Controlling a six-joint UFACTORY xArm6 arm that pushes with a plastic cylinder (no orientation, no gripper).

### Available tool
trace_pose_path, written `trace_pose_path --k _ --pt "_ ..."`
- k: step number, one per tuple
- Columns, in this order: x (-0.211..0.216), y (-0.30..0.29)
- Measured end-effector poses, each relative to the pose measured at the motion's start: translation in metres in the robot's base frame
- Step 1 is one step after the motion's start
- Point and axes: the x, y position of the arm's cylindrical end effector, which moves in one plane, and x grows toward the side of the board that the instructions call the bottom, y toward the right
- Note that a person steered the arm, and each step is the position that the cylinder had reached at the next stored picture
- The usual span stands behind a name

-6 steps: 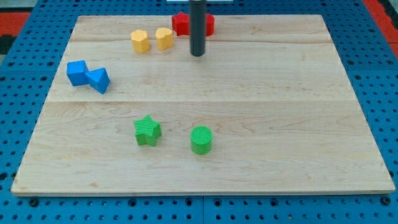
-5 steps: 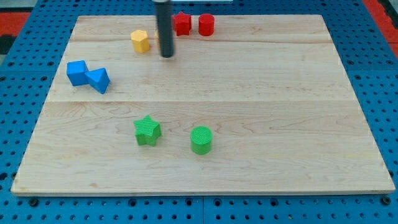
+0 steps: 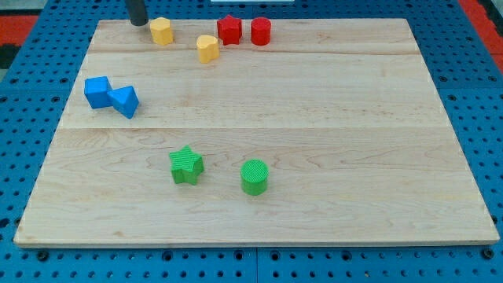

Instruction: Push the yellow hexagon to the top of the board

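The yellow hexagon (image 3: pixel 161 31) sits near the top edge of the wooden board (image 3: pixel 314 118), left of centre. My tip (image 3: pixel 138 23) is at the board's top edge, just left of the hexagon and close to it; I cannot tell if they touch. A second yellow block (image 3: pixel 207 48) with a rounded, heart-like shape lies lower and to the right of the hexagon.
A red star (image 3: pixel 229 29) and a red cylinder (image 3: pixel 261 31) stand at the top centre. Two blue blocks (image 3: pixel 97 91) (image 3: pixel 124 101) touch each other at the left. A green star (image 3: pixel 186 165) and a green cylinder (image 3: pixel 255 176) lie in the lower middle.
My tip has swept from the top centre to the upper left. The yellow hexagon has moved up and slightly left toward the top edge. The other blocks have not moved.
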Motion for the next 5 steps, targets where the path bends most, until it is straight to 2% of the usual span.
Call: trace_pose_path --k 1,2,3,4,5 --pt "0.045 0.007" --pt "0.056 0.040" --pt "0.056 0.027" --pt "0.040 -0.013" --pt "-0.001 -0.012"
